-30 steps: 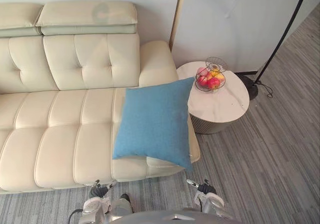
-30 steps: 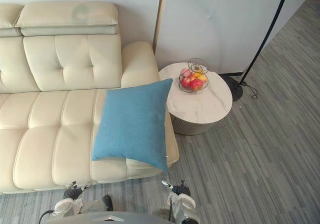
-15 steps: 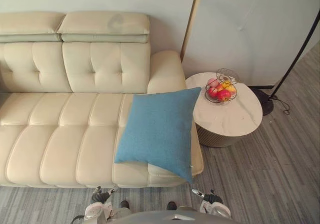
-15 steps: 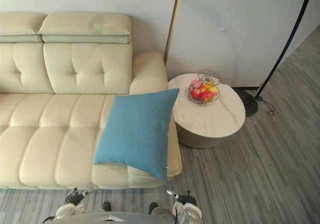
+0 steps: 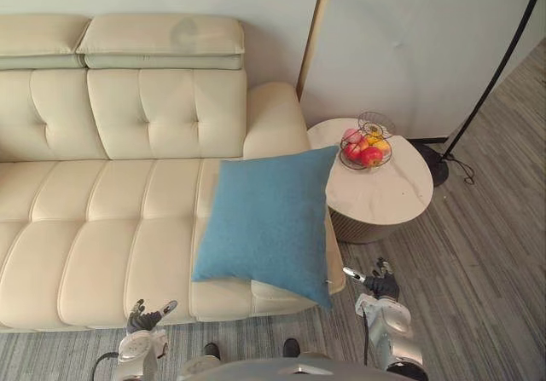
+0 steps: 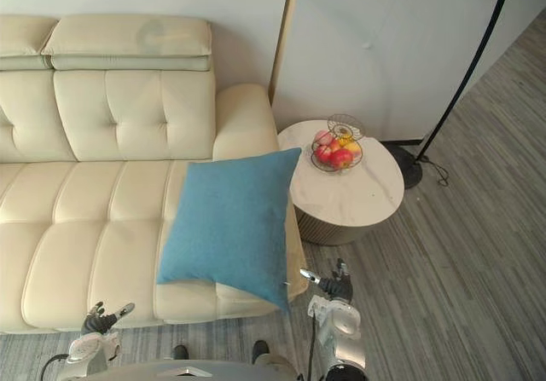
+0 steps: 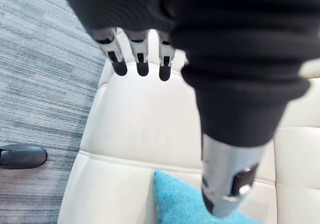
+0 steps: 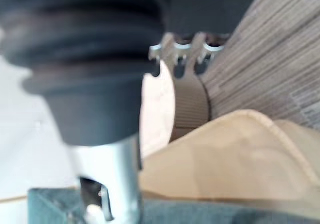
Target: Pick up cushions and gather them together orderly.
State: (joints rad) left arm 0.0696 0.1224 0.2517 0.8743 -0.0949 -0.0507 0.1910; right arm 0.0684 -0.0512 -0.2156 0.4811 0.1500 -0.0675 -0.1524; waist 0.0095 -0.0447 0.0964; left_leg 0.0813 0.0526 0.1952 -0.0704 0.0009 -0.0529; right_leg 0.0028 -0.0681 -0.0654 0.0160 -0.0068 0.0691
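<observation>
On the sofa's right end: blue cushion [image 5: 269,219] lies partly on the seat of the cream sofa [image 5: 102,228], partly over the armrest; neither hand holds it
Cushion's lie: long axis runs from backrest to seat front, slightly tilted; far right corner points at the round side table [image 5: 388,195]; near right corner hangs past the seat edge
Left hand [image 5: 143,320]: low before the sofa front, well apart from the cushion; fingers straight, empty
Right hand [image 5: 380,289]: over the floor near the cushion's near corner; fingers loosely spread, empty
Table: fruit basket [image 5: 365,147] on top
</observation>
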